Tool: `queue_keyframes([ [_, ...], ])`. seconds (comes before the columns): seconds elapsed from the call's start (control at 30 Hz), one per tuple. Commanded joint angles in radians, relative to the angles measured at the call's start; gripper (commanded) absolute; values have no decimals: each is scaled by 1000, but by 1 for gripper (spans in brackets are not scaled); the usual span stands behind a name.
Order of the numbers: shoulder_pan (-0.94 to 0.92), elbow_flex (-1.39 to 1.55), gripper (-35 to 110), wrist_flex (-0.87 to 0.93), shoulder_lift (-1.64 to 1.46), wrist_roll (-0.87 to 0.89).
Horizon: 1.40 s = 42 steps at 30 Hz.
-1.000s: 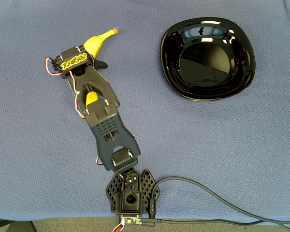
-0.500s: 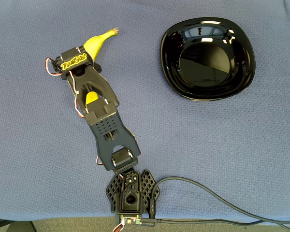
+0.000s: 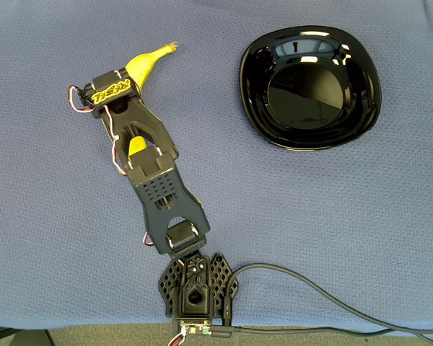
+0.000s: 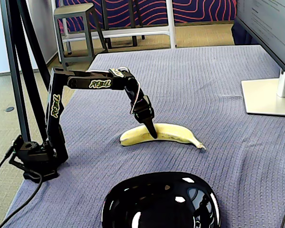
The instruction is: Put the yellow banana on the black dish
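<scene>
Gripper: in the fixed view the gripper (image 4: 152,130) points down onto the middle of the yellow banana (image 4: 173,133), its dark finger (image 4: 150,128) crossing the near side of the fruit; it looks nearly closed against the banana; in the overhead view the gripper (image 3: 133,76) sits under the arm's wrist and its fingertips are hidden

Yellow banana: lies flat on the blue cloth (image 4: 204,85), lengthwise across the fixed view, tapered tip toward the right; in the overhead view the yellow banana (image 3: 146,61) pokes out past the wrist toward the upper right, with 1 more yellow patch visible through a gap in the arm

Black dish: in the overhead view the black dish (image 3: 254,94) sits at the upper right, well apart from the banana, bright spots on its glossy rim; in the fixed view the black dish (image 4: 118,202) is at the bottom edge, nearer the camera than the banana

Arm: black arm (image 3: 155,176) reaches from its base at the bottom of the overhead view up toward the upper left

Cloth: blue cloth (image 3: 310,216) covers the table

Surroundings: a monitor stand (image 4: 268,95) at the right of the fixed view; a grey stool (image 4: 76,21) behind the table
</scene>
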<state>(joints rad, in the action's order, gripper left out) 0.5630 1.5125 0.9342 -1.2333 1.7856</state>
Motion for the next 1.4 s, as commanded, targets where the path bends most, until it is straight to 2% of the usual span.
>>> queue_keyframes([
  [0.0,-5,-5,7,-11,-67,14],
  [0.9,6,-12,0,29,-273,-75],
  [1.2,-67,21,0,83,-362,-236],
  [1.37,-123,-12,0,207,-376,-259],
])
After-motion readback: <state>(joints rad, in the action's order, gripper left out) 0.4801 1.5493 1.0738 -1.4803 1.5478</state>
